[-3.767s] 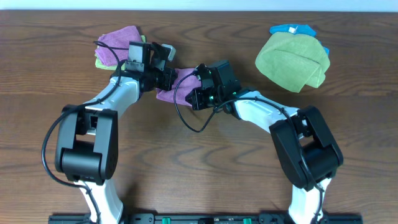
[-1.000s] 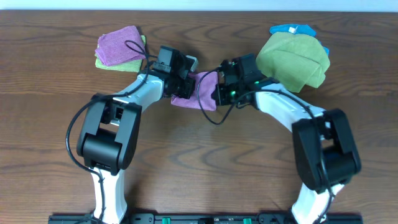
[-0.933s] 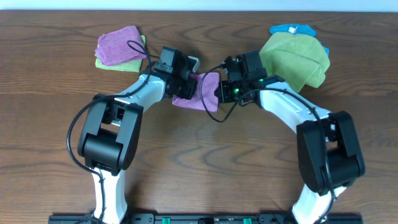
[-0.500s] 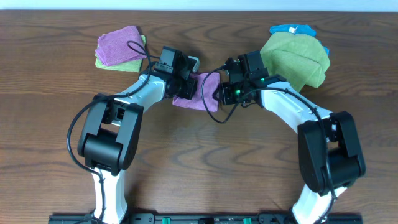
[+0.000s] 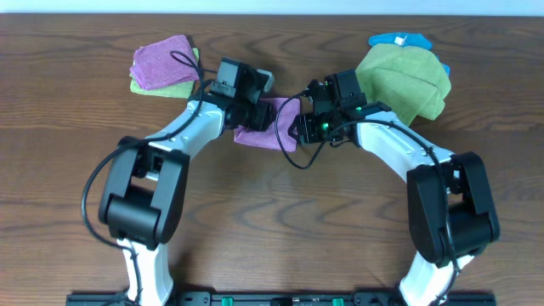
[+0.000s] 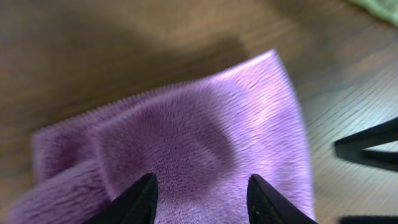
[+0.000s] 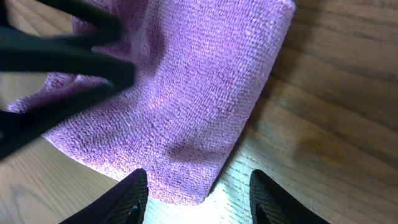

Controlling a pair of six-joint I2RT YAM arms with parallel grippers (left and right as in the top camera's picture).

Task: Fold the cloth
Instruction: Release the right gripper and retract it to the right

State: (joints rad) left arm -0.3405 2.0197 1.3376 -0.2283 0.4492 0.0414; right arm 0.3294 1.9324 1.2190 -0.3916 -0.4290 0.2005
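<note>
Left hand [image 6: 202, 185] and right hand [image 7: 199, 178], two in all, are half open over the one cloth [image 5: 274, 134].

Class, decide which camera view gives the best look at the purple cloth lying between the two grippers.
The right wrist view: the cloth is sharp, with its texture and near edge clear. The left wrist view shows it close but blurred; the overhead view shows it small and partly hidden.

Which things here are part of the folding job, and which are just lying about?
Job: cloth, left gripper, right gripper, both open.
Lying about: second purple cloth on a lime cloth, olive cloth, blue item behind it.
</note>
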